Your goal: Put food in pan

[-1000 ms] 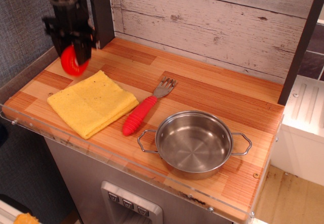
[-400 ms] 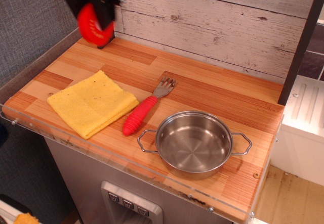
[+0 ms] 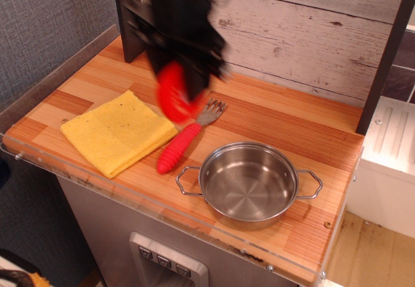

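Striped wooden worktop (image 3: 272,115) lies below my pincer (image 3: 176,96), which pinches the food (image 3: 174,94) in the air above the fork (image 3: 188,138) (blurred by motion). From it, the pan (image 3: 248,183) sits down and to the right, near the front edge, empty.

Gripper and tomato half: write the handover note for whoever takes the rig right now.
Gripper: motion-blurred, shut on the tomato half, held in the air above the fork and the counter.
Pan: empty, upright on the counter's front right, to the right of the fork.
Yellow cloth: lies at the left, not involved.
Done: the food is picked up and partway toward the pan.
Left: carry it right and forward over the pan, lower, release inside.
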Controlling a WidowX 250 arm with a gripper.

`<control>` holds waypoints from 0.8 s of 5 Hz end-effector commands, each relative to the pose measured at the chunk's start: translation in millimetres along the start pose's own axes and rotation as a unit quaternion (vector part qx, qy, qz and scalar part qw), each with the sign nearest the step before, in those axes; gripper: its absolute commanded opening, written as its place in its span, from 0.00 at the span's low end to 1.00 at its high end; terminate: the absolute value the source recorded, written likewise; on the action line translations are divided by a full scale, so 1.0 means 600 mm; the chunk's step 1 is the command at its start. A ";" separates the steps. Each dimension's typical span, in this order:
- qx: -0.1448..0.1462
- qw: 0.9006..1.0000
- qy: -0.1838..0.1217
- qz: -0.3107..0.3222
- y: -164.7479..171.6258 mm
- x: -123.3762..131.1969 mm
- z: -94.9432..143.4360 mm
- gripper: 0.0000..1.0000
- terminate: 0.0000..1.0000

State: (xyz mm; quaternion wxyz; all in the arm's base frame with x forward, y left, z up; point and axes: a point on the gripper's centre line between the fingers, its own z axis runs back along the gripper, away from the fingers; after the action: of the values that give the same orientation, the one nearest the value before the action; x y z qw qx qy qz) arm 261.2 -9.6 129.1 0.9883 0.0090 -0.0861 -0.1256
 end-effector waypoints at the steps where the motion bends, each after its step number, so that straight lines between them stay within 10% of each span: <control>1: 0.019 0.999 0.004 -0.043 -0.088 0.000 -0.037 0.00 0.00; 3: 0.047 0.997 0.033 -0.049 -0.093 0.010 -0.094 0.00 0.00; 4: 0.046 0.997 0.048 -0.044 -0.087 0.009 -0.110 1.00 0.00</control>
State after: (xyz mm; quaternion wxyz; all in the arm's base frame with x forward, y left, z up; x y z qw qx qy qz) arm 268.8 -69.8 51.5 0.9837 0.0659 -0.0240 -0.1656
